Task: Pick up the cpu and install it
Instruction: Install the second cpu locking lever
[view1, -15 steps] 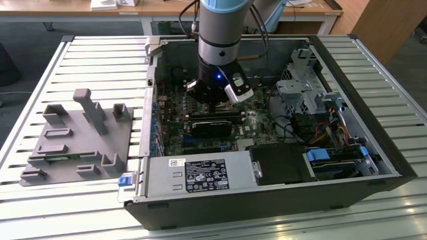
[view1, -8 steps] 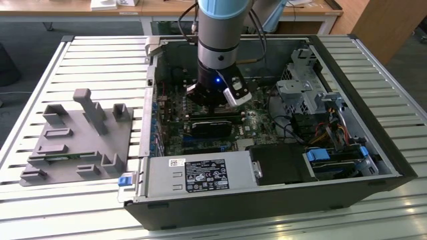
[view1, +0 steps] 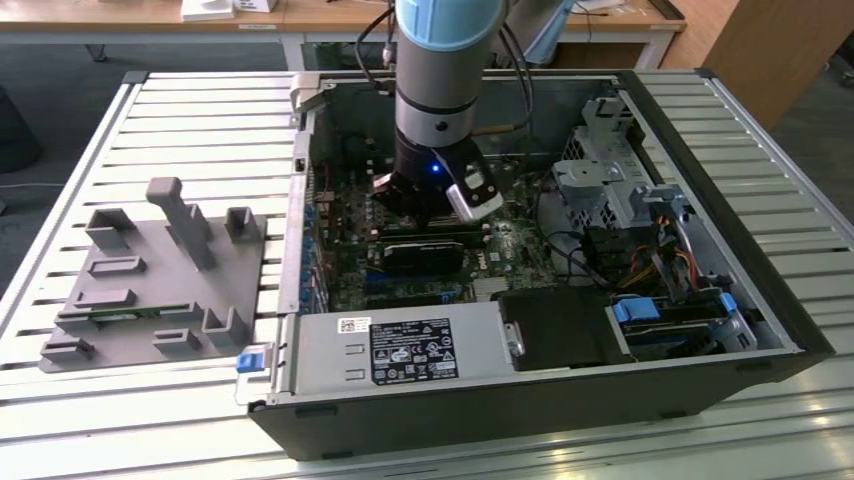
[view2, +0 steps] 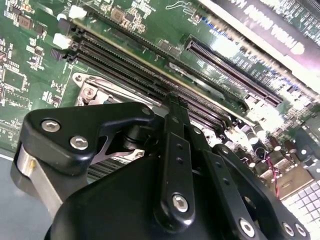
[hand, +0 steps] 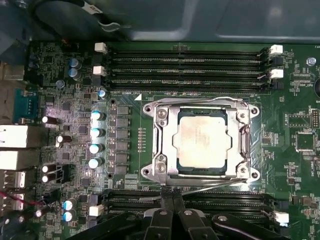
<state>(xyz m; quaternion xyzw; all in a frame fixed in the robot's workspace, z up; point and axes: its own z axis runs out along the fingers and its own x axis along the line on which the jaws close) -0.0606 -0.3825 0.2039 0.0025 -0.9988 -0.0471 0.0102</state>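
Gripper (hand: 172, 212): black, glossy, jointed links with silver screws, nearest the lens in both wrist views; the two fingertips (hand: 168, 196) meet edge to edge, closed on nothing, at the near side of the socket frame (hand: 162, 145).
Arm (view1: 449, 75): pale blue and grey cylinder, upright, reaching straight down into the open computer case (view1: 747, 200).
Cpu (hand: 203, 140): flat square chip, dull silvery-grey metal top, seated in the socket frame on the green motherboard (hand: 300, 95), apart from the fingertips.
Socket frame: bare steel, square, screws at corners.
Memory slots (hand: 185, 62): long black rows beyond the frame.
Fixture tray (view1: 147, 290): grey plastic with upright pegs, on the slatted table (view1: 200, 110), exterior view's left.
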